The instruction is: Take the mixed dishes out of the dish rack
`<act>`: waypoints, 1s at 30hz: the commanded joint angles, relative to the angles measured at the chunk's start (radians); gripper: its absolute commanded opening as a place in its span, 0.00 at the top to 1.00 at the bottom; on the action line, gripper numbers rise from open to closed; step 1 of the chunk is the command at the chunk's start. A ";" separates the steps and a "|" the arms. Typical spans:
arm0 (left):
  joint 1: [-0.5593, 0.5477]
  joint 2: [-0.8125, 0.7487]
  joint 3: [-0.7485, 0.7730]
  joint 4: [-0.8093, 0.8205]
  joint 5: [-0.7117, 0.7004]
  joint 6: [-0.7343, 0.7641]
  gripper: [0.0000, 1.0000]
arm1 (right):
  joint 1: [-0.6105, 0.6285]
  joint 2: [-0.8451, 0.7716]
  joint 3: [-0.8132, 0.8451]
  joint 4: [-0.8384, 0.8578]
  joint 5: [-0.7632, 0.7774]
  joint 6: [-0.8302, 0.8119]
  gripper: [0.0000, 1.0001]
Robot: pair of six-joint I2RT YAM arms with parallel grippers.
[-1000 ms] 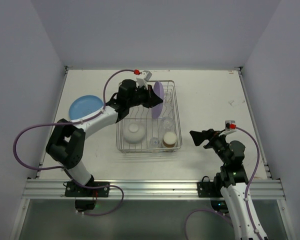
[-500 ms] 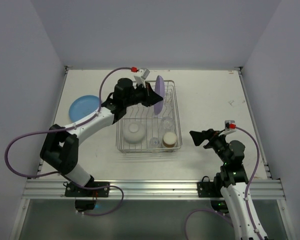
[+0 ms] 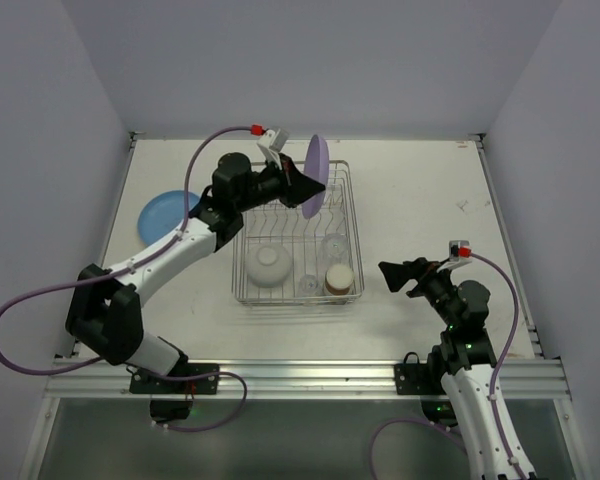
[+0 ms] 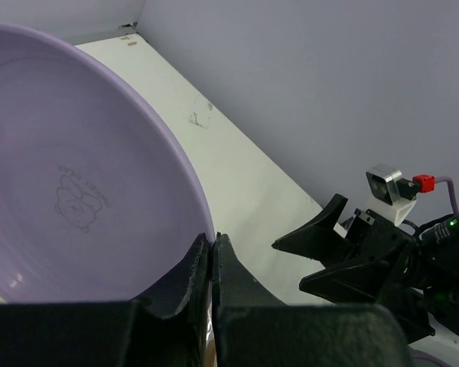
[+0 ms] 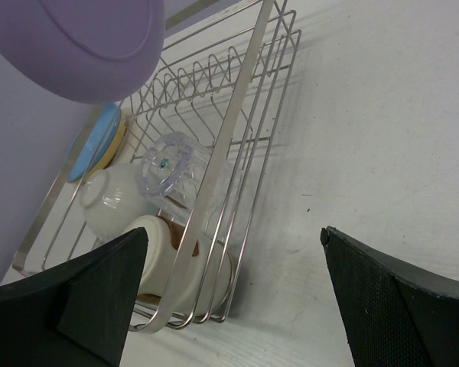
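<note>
**Purple plate raised at the rack; right jaws idle**

**Surface and room.** The worktop point(image 3: 420, 190) is white, with a few marks at the right of the frame. Plain pale walls point(image 3: 310, 60) close it in on three sides. A metal rail point(image 3: 310, 375) runs along its lower edge.

**Count.** There is one rack point(image 3: 356, 235) at centre frame, three plates, one bowl, two glasses and one cup.
- The purple plate point(image 3: 316, 176) stands on edge over the rack's upper end.
- The blue plate point(image 3: 160, 213) lies flat on the worktop at left.
- The right wrist view shows a tan plate point(image 5: 116, 141) beneath the blue one.
- The bowl point(image 3: 268, 265), both glasses point(image 3: 332, 245) and the cup point(image 3: 339, 279) sit in the rack's lower half.

**Jaws.** The left jaws are pinched tight on the purple plate's rim, as the left wrist view confirms. The right jaws are spread fully and hold nothing. They hang over bare worktop right of the rack, apart from it.

**Change.** One second ago the purple plate sat lower in the frame, down among the prongs. Its top edge now stands past the rack's upper rim. The left arm point(image 3: 180, 250) has stretched further up the frame. The right arm point(image 3: 465, 320) has not shifted.
</note>
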 commanded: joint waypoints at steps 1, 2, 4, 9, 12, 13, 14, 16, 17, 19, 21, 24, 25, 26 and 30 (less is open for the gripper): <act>0.008 -0.060 0.028 -0.011 -0.023 0.032 1.00 | 0.000 0.009 0.022 0.046 -0.021 -0.003 0.01; 0.008 -0.076 0.028 -0.024 -0.041 0.044 1.00 | 0.000 0.011 0.022 0.047 -0.021 -0.003 0.01; 0.007 -0.093 0.026 -0.054 -0.058 0.056 1.00 | -0.001 0.011 0.020 0.046 -0.021 -0.003 0.01; 0.008 -0.163 0.002 -0.126 -0.145 0.093 1.00 | -0.001 0.011 0.020 0.050 -0.023 -0.005 0.01; 0.008 -0.202 -0.003 -0.197 -0.248 0.110 1.00 | -0.001 0.014 0.020 0.049 -0.021 -0.003 0.01; 0.007 -0.212 -0.003 -0.215 -0.277 0.115 1.00 | -0.001 0.014 0.022 0.050 -0.021 -0.003 0.01; 0.007 -0.234 -0.003 -0.235 -0.341 0.125 1.00 | 0.000 0.014 0.020 0.050 -0.021 -0.003 0.01; 0.007 -0.255 -0.002 -0.288 -0.406 0.141 1.00 | 0.000 0.012 0.020 0.050 -0.020 -0.003 0.01; 0.008 -0.277 -0.002 -0.310 -0.472 0.153 1.00 | 0.000 0.014 0.020 0.050 -0.018 -0.003 0.01; 0.008 -0.307 -0.002 -0.370 -0.539 0.176 1.00 | -0.001 0.014 0.022 0.050 -0.016 -0.003 0.01; 0.010 -0.327 -0.002 -0.421 -0.635 0.188 1.00 | -0.001 0.015 0.020 0.050 -0.016 -0.003 0.01; 0.014 -0.366 -0.003 -0.488 -0.791 0.207 1.00 | 0.000 0.017 0.022 0.050 -0.016 -0.002 0.01; 0.018 -0.382 -0.005 -0.504 -0.828 0.219 1.00 | -0.001 0.018 0.022 0.050 -0.016 -0.003 0.01; 0.024 -0.390 -0.006 -0.531 -0.889 0.225 1.00 | 0.000 0.017 0.022 0.052 -0.016 -0.003 0.01; 0.042 -0.415 -0.011 -0.584 -0.988 0.249 1.00 | -0.001 0.018 0.022 0.052 -0.015 -0.002 0.01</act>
